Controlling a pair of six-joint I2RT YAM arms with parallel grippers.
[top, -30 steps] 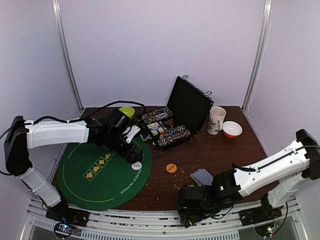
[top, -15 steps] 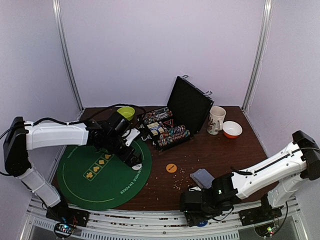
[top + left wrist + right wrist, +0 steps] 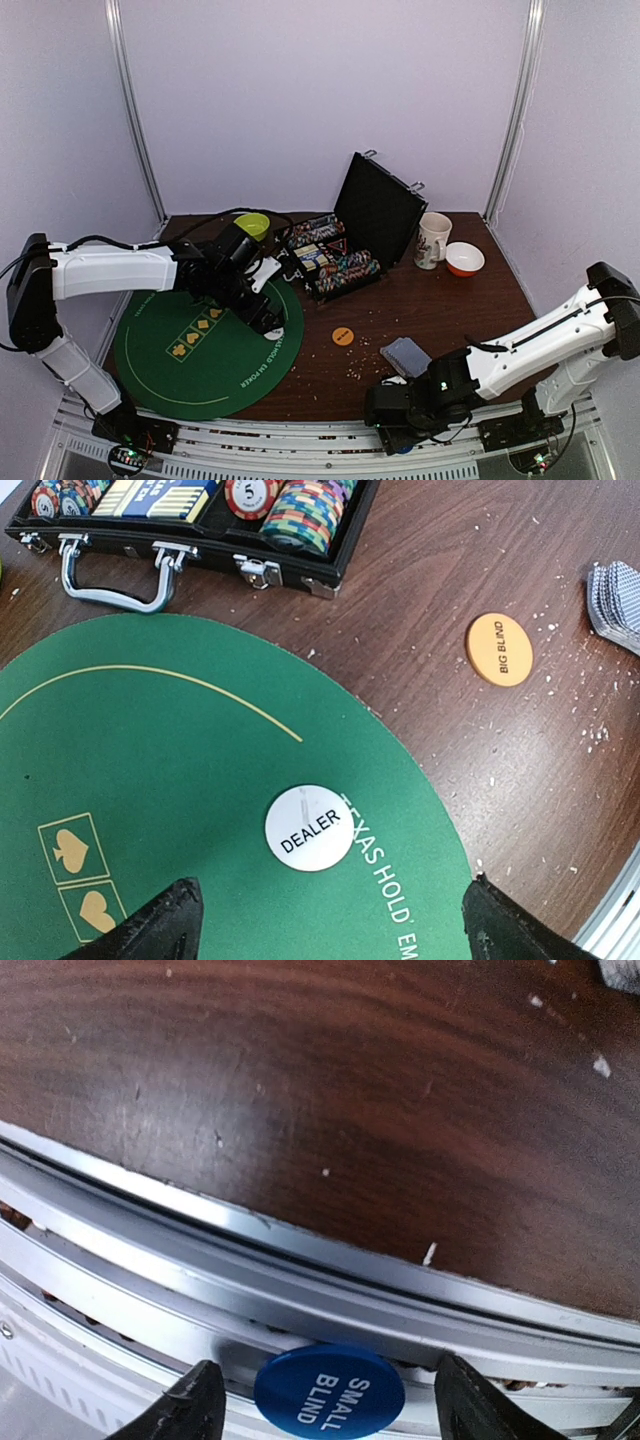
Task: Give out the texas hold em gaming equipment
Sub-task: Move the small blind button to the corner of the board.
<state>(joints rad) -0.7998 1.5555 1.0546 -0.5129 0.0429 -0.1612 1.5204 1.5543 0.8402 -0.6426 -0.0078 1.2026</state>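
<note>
The white DEALER disc [image 3: 309, 827] lies on the round green mat [image 3: 150, 780] near its right edge. My left gripper [image 3: 325, 925] hovers just short of it, open, both fingers clear of the disc. Off the table's near edge, a blue SMALL BLIND disc [image 3: 330, 1395] rests on the metal rails. My right gripper [image 3: 330, 1388] straddles it, open, with a gap on each side. A fanned pile of grey-blue-backed cards [image 3: 405, 353] lies near the front of the table. An orange BIG BLIND disc [image 3: 499, 649] sits on bare wood. Multicoloured chips fill the open black case [image 3: 335, 260].
A white mug [image 3: 432, 240] and an orange-and-white bowl [image 3: 465, 260] stand at the back right. A lime-green bowl [image 3: 253, 224] is behind the left arm. The case's raised lid [image 3: 378, 208] stands upright. Pale crumbs dot the wood around the cards.
The right gripper's jaws have narrowed round the blue disc, and that arm has shifted slightly right along the rails. The left gripper edged forward over the dealer disc, then held still.
</note>
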